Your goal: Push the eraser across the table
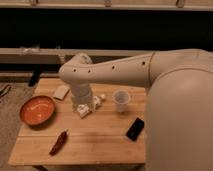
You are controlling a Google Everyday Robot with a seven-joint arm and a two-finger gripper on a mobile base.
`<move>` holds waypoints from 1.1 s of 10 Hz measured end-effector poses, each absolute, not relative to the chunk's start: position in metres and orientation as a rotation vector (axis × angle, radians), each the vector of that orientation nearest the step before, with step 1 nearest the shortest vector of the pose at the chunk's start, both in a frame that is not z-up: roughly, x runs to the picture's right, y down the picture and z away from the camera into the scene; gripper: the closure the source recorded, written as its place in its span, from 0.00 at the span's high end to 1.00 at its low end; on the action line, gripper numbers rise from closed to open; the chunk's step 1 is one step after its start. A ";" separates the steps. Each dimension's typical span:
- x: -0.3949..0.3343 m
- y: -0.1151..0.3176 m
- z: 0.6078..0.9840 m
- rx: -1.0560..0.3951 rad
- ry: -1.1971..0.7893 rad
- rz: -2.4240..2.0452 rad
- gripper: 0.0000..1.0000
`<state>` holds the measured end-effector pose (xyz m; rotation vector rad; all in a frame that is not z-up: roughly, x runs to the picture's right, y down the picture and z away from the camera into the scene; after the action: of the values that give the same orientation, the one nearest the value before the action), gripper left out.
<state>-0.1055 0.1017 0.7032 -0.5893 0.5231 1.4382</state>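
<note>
The white claw [86,104] hangs at the end of the robot's pale arm, high over the middle of the light-brown planked wooden worktop [100,147] and somewhat toward its far edge. It is partly open. Near it on the right stands a small white cup [120,100], and toward the far left corner lies a pale beige squarish block [61,92]. Farther out, a round orange bowl [37,110] sits by the left edge, and a slim dark-red, pepper-like object [59,142] lies toward the near left corner. The small flat black rectangular eraser [135,129] lies by the right edge toward the near side, beyond the cup and well apart from the claw, with nothing touching it. Judged from this, the push has not begun. The claw would first have to travel right and toward the near edge to reach the eraser, settle against one of its sides, and only then slide it across the worktop.
</note>
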 end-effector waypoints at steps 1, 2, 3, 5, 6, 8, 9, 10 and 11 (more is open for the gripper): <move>-0.106 0.102 0.703 -0.589 0.523 1.438 0.65; -0.106 0.102 0.703 -0.589 0.523 1.438 0.65; -0.105 0.102 0.703 -0.587 0.525 1.436 0.65; -0.101 0.103 0.706 -0.586 0.534 1.443 0.65; -0.084 0.100 0.713 -0.577 0.545 1.457 0.65; -0.039 0.097 0.724 -0.584 0.537 1.511 0.65; -0.007 0.099 0.727 -0.585 0.528 1.539 0.65; 0.020 0.100 0.729 -0.586 0.518 1.558 0.65; 0.041 0.103 0.730 -0.587 0.510 1.568 0.65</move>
<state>0.0415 0.1026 0.7296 -0.5866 0.5104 1.5682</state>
